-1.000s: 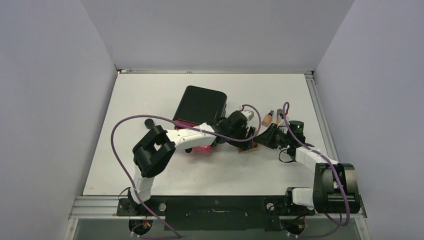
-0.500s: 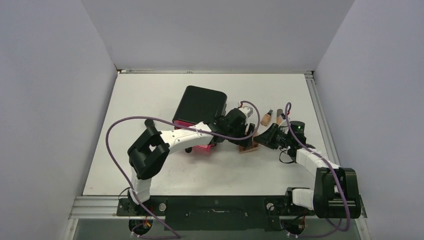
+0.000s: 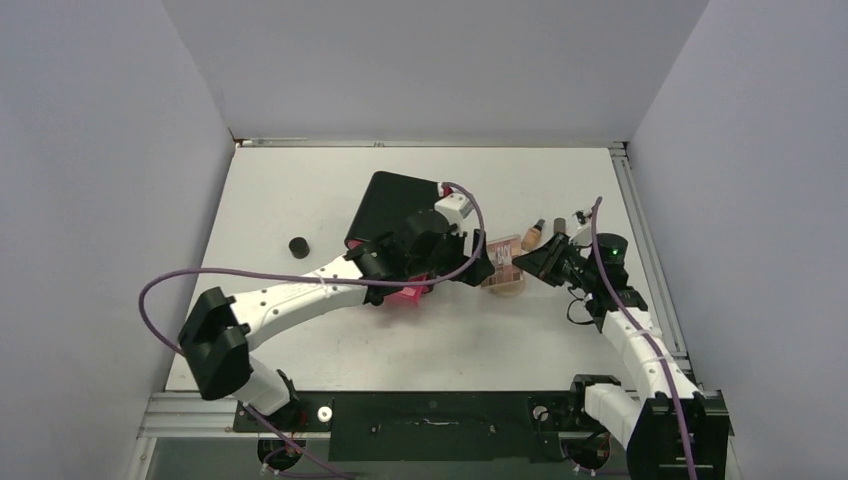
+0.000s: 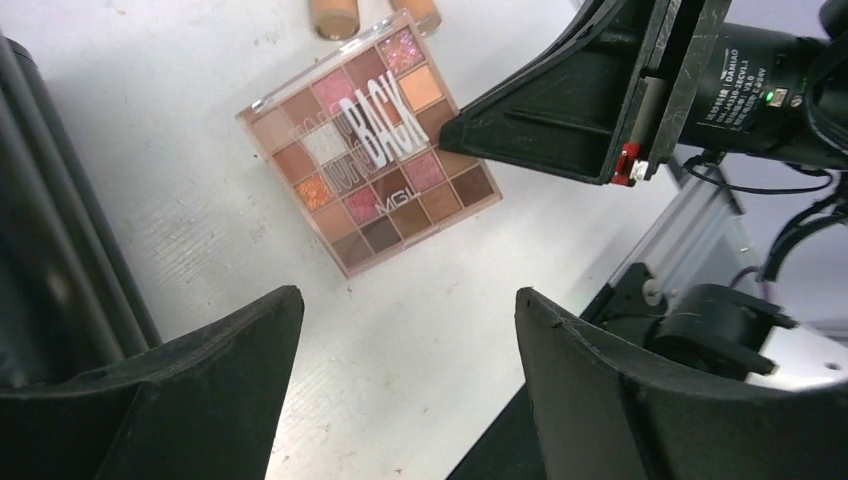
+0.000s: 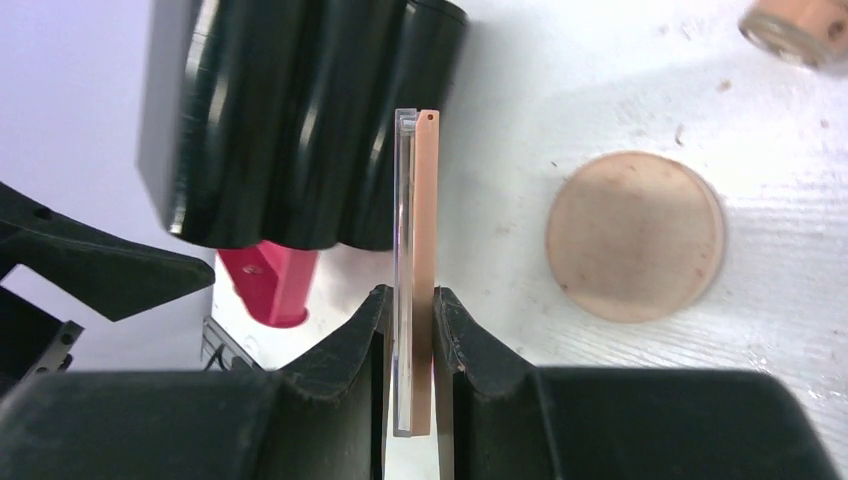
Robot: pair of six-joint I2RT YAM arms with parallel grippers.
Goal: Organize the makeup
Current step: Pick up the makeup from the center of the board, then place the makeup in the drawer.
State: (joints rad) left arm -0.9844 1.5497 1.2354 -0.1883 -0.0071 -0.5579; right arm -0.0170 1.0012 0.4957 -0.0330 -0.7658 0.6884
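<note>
The right gripper [image 5: 413, 295] is clamped on the square eyeshadow palette [image 4: 385, 150], its two fingers pressed against the palette's front and back at one edge. From the right wrist camera the palette shows edge-on, a clear lid on a peach base. From the left wrist camera its face is in full view, a grid of pink, brown and glittery pans with white lettering across it. Whether its far edge touches the white table [image 3: 300, 180] cannot be told.

The left gripper [image 4: 408, 300] hangs just beside the palette with its jaws wide apart and nothing between them (the palette lies beyond its fingertips, not inside them).

A round peach disc [image 5: 635, 235] lies flat on the table, just beside the held palette. The tan tubes [image 3: 533, 237] lie near the palette's far side, one showing a dark cap in the overhead view. A small black round jar [image 3: 297, 246] sits alone, well apart on the left of the table.

The left arm reaches across the front of a black cabinet [image 3: 400, 205], with a pink drawer [image 3: 400, 293] showing beneath the arm.
</note>
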